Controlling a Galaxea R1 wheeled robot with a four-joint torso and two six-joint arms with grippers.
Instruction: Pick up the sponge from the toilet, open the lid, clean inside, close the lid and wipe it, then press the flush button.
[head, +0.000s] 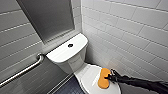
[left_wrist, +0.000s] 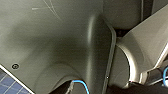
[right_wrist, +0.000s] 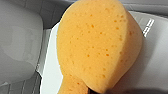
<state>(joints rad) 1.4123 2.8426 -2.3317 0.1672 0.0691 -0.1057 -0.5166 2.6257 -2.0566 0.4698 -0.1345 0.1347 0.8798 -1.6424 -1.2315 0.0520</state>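
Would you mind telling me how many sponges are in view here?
1. The sponge is held over the closed lid of the toilet, with the right gripper at its middle. Another could be hidden behind the toilet.

Head view: bright, even light; soft glare on toilet (head: 65, 52) tank top, thin reflection streak on lid (head: 88, 77); wall (head: 130, 27) tile lines bow toward edges. Left wrist view: dim, grey, one pale sheen band. Right wrist view: sponge (right_wrist: 95, 45) well lit, one flank shaded.
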